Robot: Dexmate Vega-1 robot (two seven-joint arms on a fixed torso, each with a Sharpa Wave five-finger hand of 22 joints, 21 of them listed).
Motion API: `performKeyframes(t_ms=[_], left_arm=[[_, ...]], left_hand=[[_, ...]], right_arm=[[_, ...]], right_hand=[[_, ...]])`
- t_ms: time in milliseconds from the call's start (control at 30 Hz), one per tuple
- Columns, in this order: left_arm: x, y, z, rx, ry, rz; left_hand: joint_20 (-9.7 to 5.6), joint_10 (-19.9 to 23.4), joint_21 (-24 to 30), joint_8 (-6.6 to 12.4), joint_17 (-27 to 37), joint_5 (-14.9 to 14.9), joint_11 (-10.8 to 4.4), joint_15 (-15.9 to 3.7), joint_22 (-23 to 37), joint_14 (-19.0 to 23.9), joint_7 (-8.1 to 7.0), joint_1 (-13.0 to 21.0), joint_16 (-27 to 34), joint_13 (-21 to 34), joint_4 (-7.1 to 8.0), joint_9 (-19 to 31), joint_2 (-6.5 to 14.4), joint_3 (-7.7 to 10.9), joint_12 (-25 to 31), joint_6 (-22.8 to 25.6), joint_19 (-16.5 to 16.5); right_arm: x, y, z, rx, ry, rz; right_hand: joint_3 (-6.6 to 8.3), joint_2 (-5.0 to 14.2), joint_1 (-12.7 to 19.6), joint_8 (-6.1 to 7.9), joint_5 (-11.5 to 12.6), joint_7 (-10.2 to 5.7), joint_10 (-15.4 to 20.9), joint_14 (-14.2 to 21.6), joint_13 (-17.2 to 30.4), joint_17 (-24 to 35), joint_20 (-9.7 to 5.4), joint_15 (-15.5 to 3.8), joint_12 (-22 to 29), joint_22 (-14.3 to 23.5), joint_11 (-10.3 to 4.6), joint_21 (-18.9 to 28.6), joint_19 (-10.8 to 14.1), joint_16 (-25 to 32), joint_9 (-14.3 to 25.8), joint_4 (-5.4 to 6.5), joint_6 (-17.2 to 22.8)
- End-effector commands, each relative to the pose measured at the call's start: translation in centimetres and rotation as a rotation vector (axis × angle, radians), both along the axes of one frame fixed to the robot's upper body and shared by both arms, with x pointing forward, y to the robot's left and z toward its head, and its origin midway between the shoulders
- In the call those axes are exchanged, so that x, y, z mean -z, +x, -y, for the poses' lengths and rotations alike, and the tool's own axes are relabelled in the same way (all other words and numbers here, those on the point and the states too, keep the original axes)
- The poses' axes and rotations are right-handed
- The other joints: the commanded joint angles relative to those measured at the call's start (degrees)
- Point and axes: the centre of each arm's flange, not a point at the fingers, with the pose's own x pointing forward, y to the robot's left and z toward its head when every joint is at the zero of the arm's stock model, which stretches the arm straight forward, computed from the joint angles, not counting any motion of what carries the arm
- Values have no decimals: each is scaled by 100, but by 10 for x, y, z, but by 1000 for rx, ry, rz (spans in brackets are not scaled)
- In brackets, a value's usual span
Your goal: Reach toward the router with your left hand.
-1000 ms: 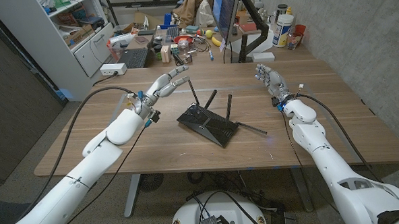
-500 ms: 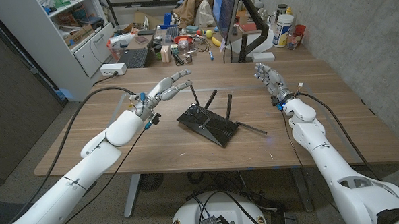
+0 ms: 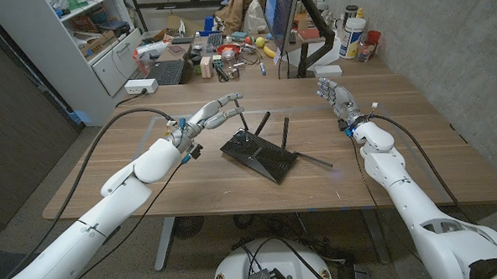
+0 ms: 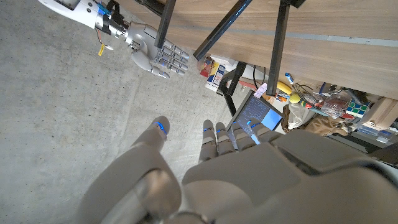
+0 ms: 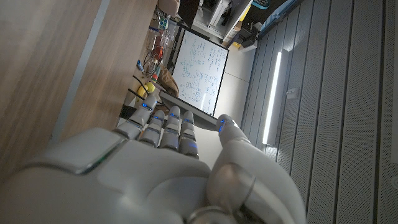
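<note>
**A:** Where's the router [image 3: 260, 155] sitting? I see it about the middle of the head view, flat black body on the wooden table [image 3: 417, 161], antennas sticking up, one lying out toward the right.

**B:** Yep. The left hand [image 3: 215, 114] is up and to the left of it in the frame, fingers spread, nothing in them, tips just beside the leftmost antenna. Can't tell if they touch.

**A:** So the router lies down and right of that hand?

**B:** Right, and its long side runs diagonally from upper left to lower right, so the near corner faces the left hand. I'd say a short reach down-right gets there.

**A:** And the right hand [image 3: 334, 96]?

**B:** Upper right, well apart from the router, fingers loosely apart, empty. Left is clearly nearer.
</note>
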Motion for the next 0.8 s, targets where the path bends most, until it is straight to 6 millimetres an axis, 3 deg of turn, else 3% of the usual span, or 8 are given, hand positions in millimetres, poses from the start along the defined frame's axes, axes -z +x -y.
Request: performKeyframes(t_ms=[33, 800], left_arm=[[1, -1, 5, -10, 43, -1], [5, 1, 14, -33, 98, -9]], left_hand=[[15, 21, -16, 32, 34, 17, -5, -101, 12, 25, 18, 48, 17, 21, -36, 33, 3, 17, 15, 47, -14], [49, 36, -35, 36, 35, 17, -2, -110, 14, 34, -9, 61, 15, 22, -43, 34, 17, 13, 11, 87, -5]], right_arm=[[-1, -1, 3, 2, 4, 6], [-1, 1, 9, 4, 13, 9]], right_hand=[[24, -27, -8, 21, 18, -58, 35, 53, 26, 18, -85, 10, -7, 20, 3, -20, 37, -13, 13, -3, 11], [23, -27, -12, 24, 18, -59, 41, 64, 26, 17, -86, 9, -8, 22, -3, -76, 53, -14, 13, -4, 15]])
